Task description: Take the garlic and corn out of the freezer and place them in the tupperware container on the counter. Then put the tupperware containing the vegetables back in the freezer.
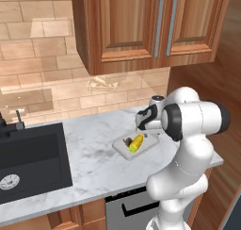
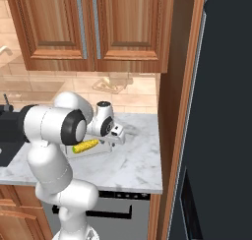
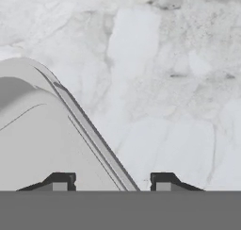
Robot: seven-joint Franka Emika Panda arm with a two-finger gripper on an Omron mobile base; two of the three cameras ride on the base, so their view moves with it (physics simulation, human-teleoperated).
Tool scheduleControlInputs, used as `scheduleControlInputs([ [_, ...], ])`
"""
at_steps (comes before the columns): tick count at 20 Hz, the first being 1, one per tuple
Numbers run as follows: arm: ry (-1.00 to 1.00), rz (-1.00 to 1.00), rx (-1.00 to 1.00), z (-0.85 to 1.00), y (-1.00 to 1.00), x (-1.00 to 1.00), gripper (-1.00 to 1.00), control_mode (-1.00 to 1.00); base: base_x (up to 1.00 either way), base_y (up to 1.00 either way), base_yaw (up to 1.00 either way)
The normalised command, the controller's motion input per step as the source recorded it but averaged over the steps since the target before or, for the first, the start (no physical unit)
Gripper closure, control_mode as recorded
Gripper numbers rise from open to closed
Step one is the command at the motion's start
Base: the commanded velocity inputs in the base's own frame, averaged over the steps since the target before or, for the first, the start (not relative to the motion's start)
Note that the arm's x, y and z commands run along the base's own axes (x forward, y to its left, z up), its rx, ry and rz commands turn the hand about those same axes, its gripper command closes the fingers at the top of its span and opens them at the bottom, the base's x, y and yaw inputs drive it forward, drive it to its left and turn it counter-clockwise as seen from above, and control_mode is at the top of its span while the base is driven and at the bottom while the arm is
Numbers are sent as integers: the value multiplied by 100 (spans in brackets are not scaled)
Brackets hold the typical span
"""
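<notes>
- We see the bright yellow corn cob (image 1: 136, 143) and a small dark lump, maybe the garlic (image 1: 127, 141), in the clear plastic tray (image 1: 123, 150).
- Our two-finger gripper (image 3: 112, 183) has its tips on either side of the tray rim, partly open; we cannot tell if it grips.

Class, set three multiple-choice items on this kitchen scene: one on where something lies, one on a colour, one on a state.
1. Where does the corn lie?
A. in the sink
B. in the tupperware container
C. on the floor

2. What colour is the sink?
A. black
B. white
C. red

3. How do the upper cabinet doors stand?
A. both wide open
B. removed
C. closed

Key: 1 B, the yellow cob rests inside the clear tray on the counter. 2 A, the basin is dark black against the pale marble. 3 C, both wooden doors sit flush.
</notes>
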Motion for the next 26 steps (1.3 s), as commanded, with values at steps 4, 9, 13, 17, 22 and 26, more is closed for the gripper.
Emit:
scheduleControlInputs([
  [4,0,0,0,-40,0,-45,100,-100,0,0,0],
  [9,0,0,0,-35,0,-59,100,-100,0,0,0],
  [13,-2,-1,2,-21,0,-76,100,-100,0,0,0],
  [17,-3,-8,6,-5,0,-84,100,-100,0,0,0],
  [22,1,-22,15,6,-7,-47,100,-100,0,0,0],
  [26,17,-27,20,30,-8,-6,100,-100,0,0,0],
])
